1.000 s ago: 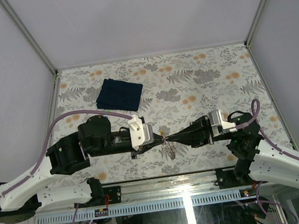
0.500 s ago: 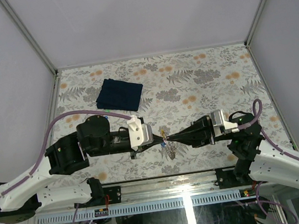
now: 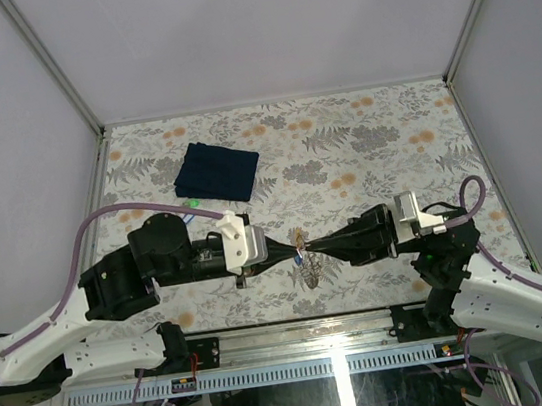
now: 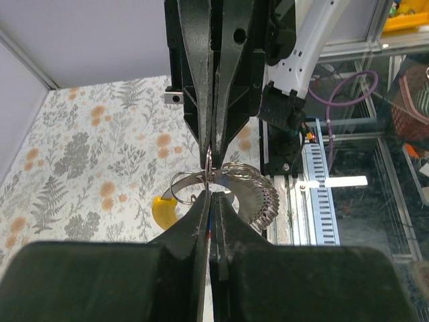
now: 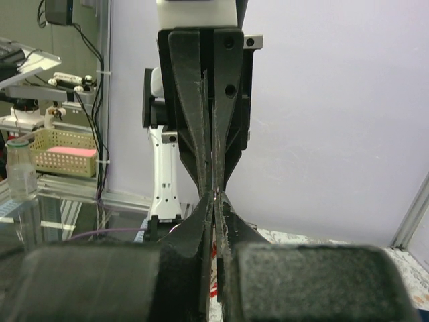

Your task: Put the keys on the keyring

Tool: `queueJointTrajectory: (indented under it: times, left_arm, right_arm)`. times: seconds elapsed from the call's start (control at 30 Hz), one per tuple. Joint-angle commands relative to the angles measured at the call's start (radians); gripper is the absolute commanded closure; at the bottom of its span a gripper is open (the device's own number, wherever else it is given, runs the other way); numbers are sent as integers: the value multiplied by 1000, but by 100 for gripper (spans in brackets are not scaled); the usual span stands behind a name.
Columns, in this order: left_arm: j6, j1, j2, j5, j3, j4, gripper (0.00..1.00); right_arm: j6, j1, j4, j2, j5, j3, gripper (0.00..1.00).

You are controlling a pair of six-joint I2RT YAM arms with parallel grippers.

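Note:
Both grippers meet tip to tip above the near middle of the table. My left gripper (image 3: pixel 293 249) (image 4: pixel 211 193) is shut on the lower rim of the keyring (image 4: pixel 181 182), a thin grey loop. My right gripper (image 3: pixel 310 249) (image 5: pixel 216 194) is shut on the same loop from the opposite side, and in the left wrist view its fingers (image 4: pixel 201 100) come down from above. A fan of metal keys (image 4: pixel 258 194) (image 3: pixel 311 273) hangs from the loop, and a yellow tag (image 4: pixel 163 211) shows below it. In the right wrist view the loop is almost hidden by the fingers.
A dark blue folded cloth (image 3: pixel 216 168) lies at the back left of the flowered table. A small green spot (image 3: pixel 190 203) shows beside the left arm's purple cable. The metal rail (image 3: pixel 298 325) of the near edge runs just below the grippers.
My left gripper has closed onto the loop. Both wrists have drawn a little outward, left to the left and right to the right, while the fingertips stay together.

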Motion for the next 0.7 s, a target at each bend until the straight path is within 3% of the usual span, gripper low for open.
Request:
queueJointTrajectory:
  times: [0.0,0.43,0.6,0.67]
  left_arm:
    - [-25,-6,-17,10,-29,90,100]
    - [-44,-6,-10,35,-83,196,100]
    - [-46,-7,-12,34,-88,204,100]
    - [-47,-7,-18,27,-87,206,94]
  right_arm:
    - [65,1,244,-3,66,39,100]
    - [207,1,555,106,122,40,100]
    - [212,0,576,117,128,37,100]
    - [198,1,560,110,124,33,100]
